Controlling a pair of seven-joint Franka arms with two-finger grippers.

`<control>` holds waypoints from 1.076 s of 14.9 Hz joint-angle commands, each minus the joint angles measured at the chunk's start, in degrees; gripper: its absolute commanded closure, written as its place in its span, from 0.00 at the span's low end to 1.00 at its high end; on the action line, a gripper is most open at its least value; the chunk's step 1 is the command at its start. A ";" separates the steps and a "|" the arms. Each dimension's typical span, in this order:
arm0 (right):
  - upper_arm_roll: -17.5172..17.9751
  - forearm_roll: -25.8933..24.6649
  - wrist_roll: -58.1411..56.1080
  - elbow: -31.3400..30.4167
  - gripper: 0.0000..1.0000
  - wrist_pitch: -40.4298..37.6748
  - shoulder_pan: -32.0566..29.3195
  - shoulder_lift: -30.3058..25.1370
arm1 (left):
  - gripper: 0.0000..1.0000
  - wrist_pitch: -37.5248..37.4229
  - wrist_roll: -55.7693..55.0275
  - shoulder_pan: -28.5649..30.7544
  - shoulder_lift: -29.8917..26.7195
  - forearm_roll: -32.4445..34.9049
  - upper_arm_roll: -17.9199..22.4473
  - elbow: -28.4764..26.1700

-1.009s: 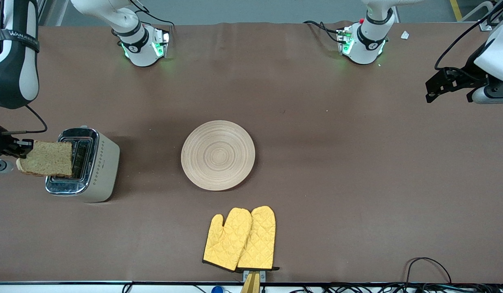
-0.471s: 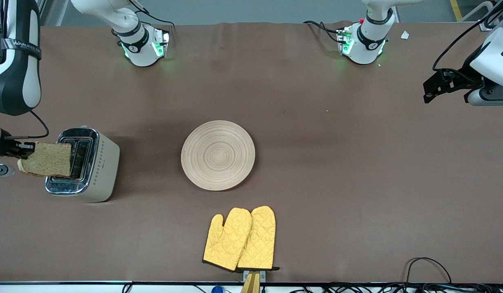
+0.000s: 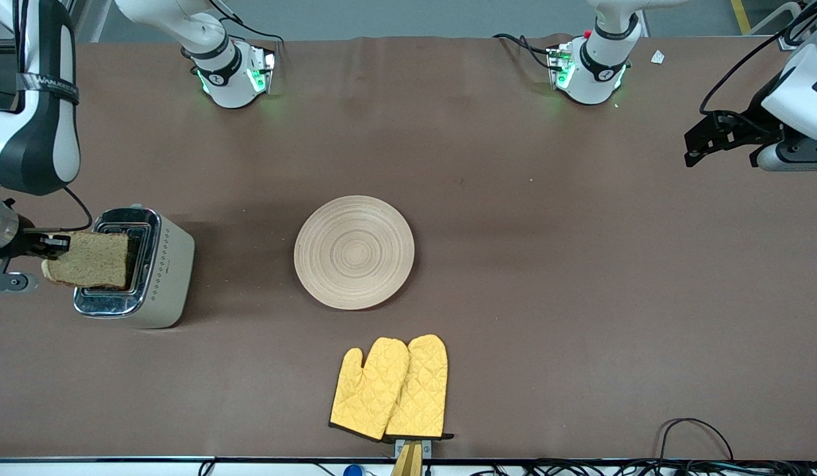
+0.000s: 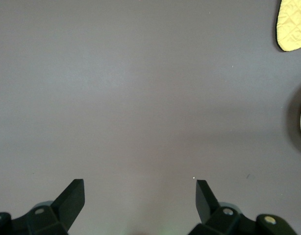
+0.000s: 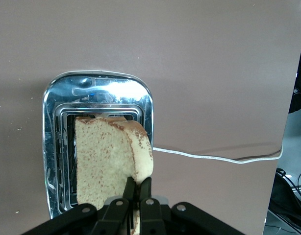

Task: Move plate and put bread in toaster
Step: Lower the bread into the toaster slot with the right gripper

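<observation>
A brown slice of bread (image 3: pixel 91 259) hangs over the chrome top of the cream toaster (image 3: pixel 158 284) at the right arm's end of the table. My right gripper (image 3: pixel 55 246) is shut on the slice's crust edge. In the right wrist view the bread (image 5: pixel 109 161) sits above the toaster (image 5: pixel 55 147) slots, pinched by the right gripper (image 5: pixel 138 185). The pale wooden plate (image 3: pixel 354 252) lies bare at the table's middle. My left gripper (image 3: pixel 696 142) waits open, high over the left arm's end of the table; the left wrist view shows its fingers (image 4: pixel 72 196) wide apart over bare cloth.
Two yellow oven mitts (image 3: pixel 392 388) lie nearer the front camera than the plate. A white cord (image 5: pixel 214 156) runs from the toaster across the brown cloth. Both arm bases (image 3: pixel 233 73) stand along the table's back edge.
The right gripper has carried the bread a little toward the toaster's middle and lower over its slots. The left gripper has stayed about where it was, still open.
</observation>
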 commanded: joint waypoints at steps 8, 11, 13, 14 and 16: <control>0.21 4.35 1.27 -1.87 0.55 1.82 -0.60 4.37 | 0.00 -0.74 0.66 0.28 0.15 -0.97 -0.17 0.47; 0.21 8.40 1.27 -1.96 0.00 1.48 -1.13 5.08 | 0.00 -0.74 0.66 0.19 0.15 -0.97 -0.17 0.47; 0.21 9.54 1.27 -1.52 0.00 1.56 -1.13 5.08 | 0.00 -0.74 0.66 0.19 0.15 -0.97 -0.17 0.47; 0.12 10.24 1.10 -1.09 0.00 1.56 -1.22 5.00 | 0.00 -0.74 0.66 0.19 0.15 -0.89 -0.17 0.47; 0.12 11.12 0.92 -0.38 0.00 1.21 -1.13 4.82 | 0.00 -0.74 0.66 0.11 0.15 -0.80 -0.17 0.47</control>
